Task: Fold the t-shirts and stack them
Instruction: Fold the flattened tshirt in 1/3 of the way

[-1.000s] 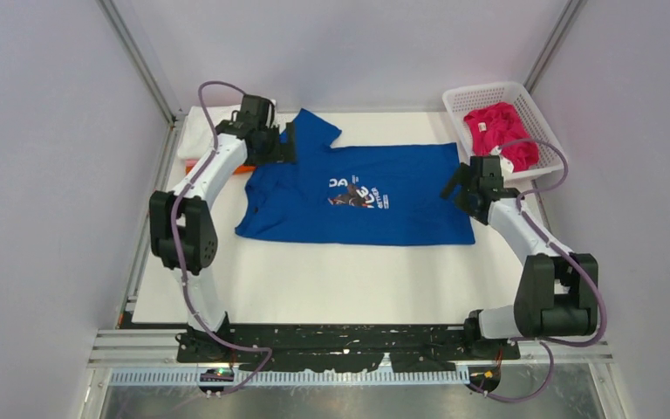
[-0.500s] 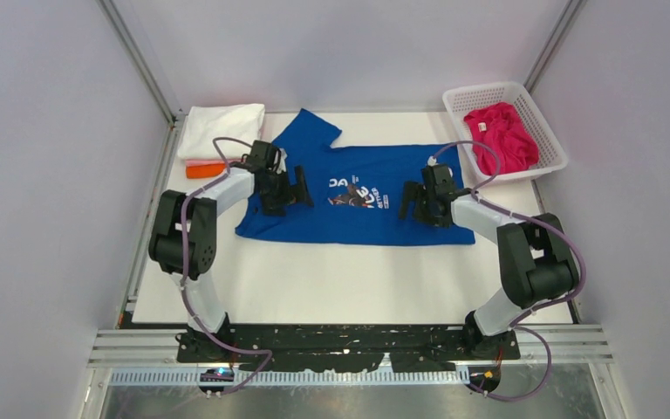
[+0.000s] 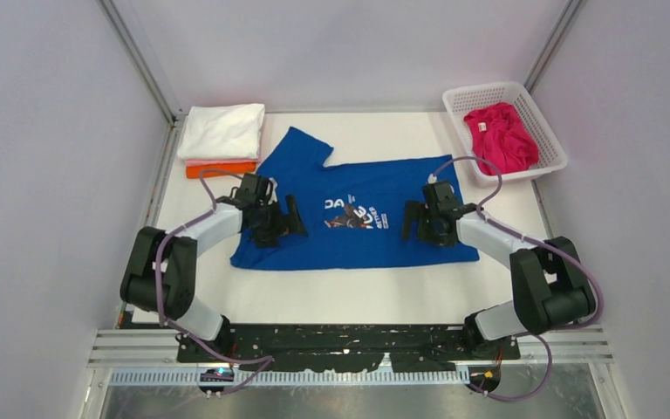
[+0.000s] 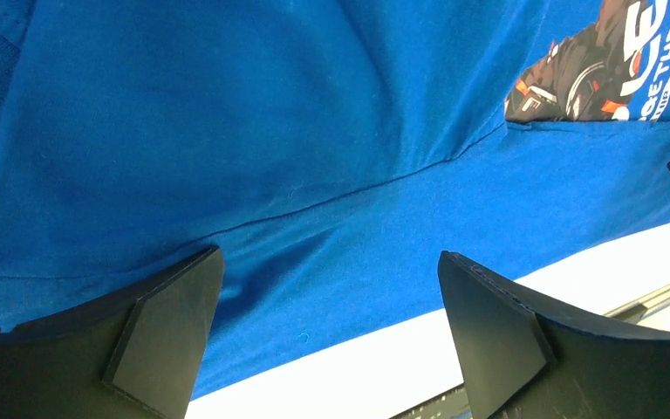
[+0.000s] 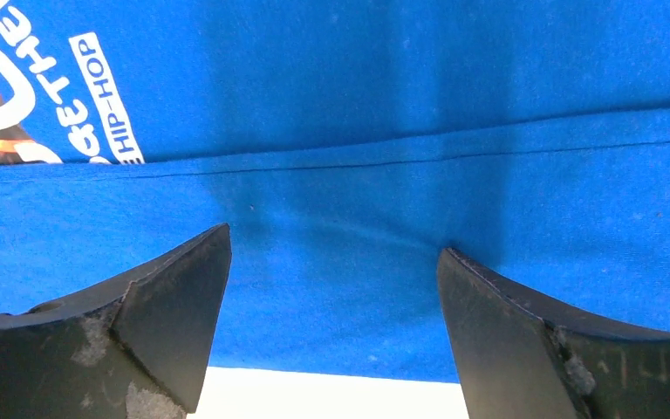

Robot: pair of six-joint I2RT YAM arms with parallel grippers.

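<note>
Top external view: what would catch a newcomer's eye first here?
A royal blue t-shirt lies spread mid-table, the left gripper and right gripper open low over its near half. A magenta t-shirt sits in the white basket far right; a folded stack lies far left.

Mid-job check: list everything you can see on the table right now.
blue tee: 1, blue, spread mid-table
magenta tee: 1, magenta, bunched in the basket
white tee: 1, white, folded, top of far-left stack
pink tee: 1, pale pink, thin layer under it
orange tee: 1, orange, stack bottom
basket: 1, white lattice, far right
table: 1, white top
left gripper: 1, black, open over the blue tee's left end
right gripper: 1, black, open over its right end
</note>
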